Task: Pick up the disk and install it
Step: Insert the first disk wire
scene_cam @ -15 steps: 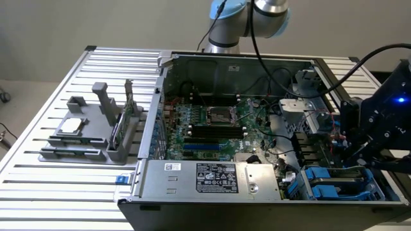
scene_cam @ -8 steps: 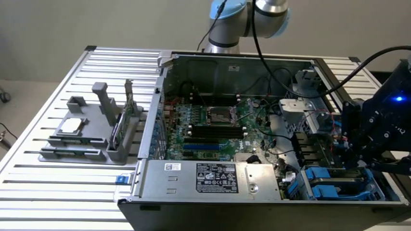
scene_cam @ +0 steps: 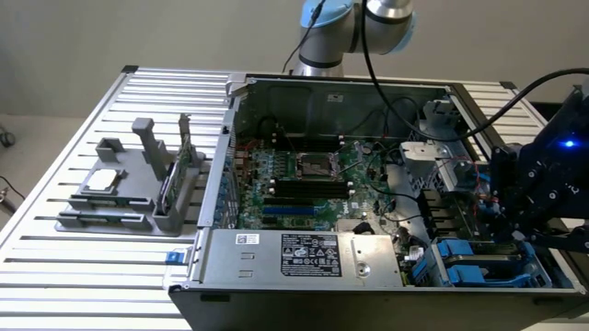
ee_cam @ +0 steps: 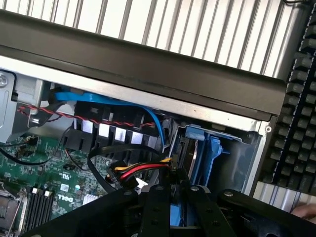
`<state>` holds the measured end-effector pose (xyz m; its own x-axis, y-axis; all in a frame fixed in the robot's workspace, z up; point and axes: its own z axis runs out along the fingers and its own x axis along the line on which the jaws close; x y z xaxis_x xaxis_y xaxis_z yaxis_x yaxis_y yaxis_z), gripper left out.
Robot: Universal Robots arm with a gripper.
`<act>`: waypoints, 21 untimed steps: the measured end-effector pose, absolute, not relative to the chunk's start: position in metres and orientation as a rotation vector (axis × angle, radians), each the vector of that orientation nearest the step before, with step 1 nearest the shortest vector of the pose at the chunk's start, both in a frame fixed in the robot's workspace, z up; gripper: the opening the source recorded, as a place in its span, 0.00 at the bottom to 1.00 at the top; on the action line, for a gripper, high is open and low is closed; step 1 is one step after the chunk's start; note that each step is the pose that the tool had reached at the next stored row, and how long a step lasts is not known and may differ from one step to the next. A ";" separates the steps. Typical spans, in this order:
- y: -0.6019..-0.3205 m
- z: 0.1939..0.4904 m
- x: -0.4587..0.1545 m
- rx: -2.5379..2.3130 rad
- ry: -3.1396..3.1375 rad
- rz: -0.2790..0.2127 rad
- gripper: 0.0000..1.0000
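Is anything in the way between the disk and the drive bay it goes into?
Nothing visible blocks it. The disk stands on edge already in the bay, with the gripper apparently closed on its blue frame. A red-yellow-black cable bundle lies right beside the bay, not across it.

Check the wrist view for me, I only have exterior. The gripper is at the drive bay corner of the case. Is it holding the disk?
Observer: Yes. The gripper is shut on the disk, with its blue carrier frame between the fingers.
Operator: Anything close to it?
Observer: A red, yellow and black cable bundle ends right beside the disk.
Operator: Anything outside the case?
Observer: A keyboard lies just past the case wall.
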<state>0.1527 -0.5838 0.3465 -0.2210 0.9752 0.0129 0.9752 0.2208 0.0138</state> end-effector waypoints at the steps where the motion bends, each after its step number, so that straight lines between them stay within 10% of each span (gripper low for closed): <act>1: -0.584 0.346 0.153 -1.968 -2.448 -0.031 0.18; 21: -0.582 0.345 0.145 -2.116 -2.442 -0.092 0.18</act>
